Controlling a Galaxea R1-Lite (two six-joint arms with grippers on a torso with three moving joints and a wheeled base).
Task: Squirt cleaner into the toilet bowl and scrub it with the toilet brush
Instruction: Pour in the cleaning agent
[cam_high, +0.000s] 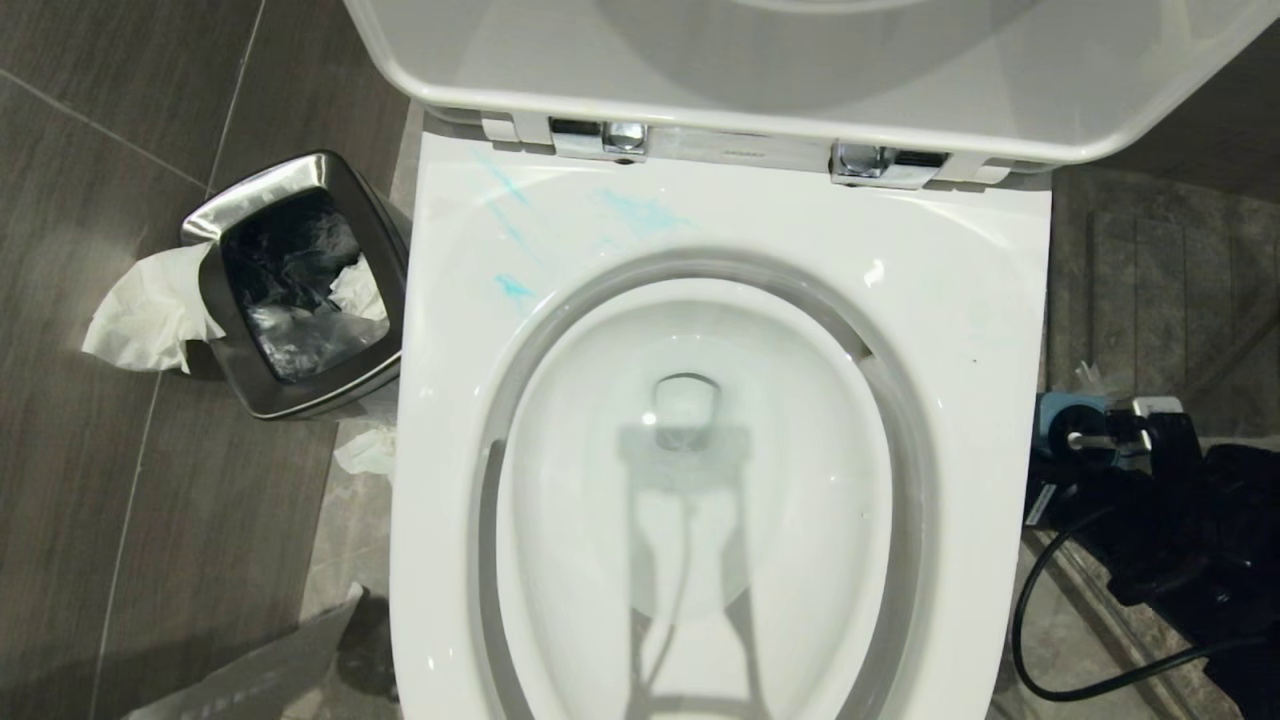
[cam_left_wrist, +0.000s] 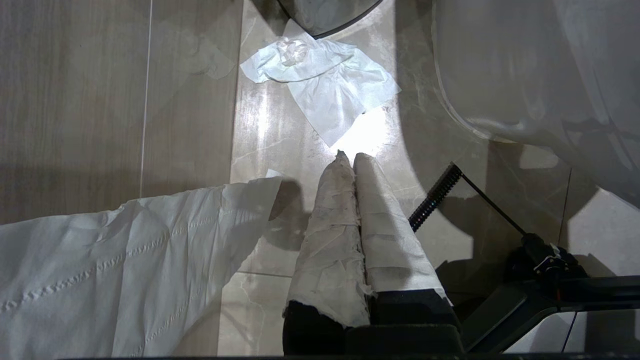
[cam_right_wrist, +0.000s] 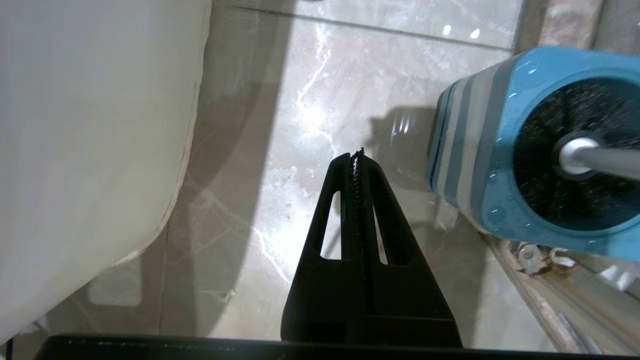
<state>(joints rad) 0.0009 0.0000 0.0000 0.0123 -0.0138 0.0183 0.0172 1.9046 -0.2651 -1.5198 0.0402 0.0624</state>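
Toilet brush (cam_right_wrist: 595, 157) upright in its blue holder (cam_right_wrist: 480, 150); slim stiff handle, likely light and slick, so grip mid-shaft. Right gripper (cam_right_wrist: 356, 157) pinched closed, empty, beside the holder. Left gripper (cam_left_wrist: 350, 160) closed too, empty.

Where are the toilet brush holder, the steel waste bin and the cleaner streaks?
toilet brush holder (cam_right_wrist: 470, 165): right wrist view, on its blue-and-grey striped side.
steel waste bin (cam_high: 215, 300): head view, on its left steel rim.
cleaner (cam_high: 640, 210): head view, on a teal streak behind the bowl opening.
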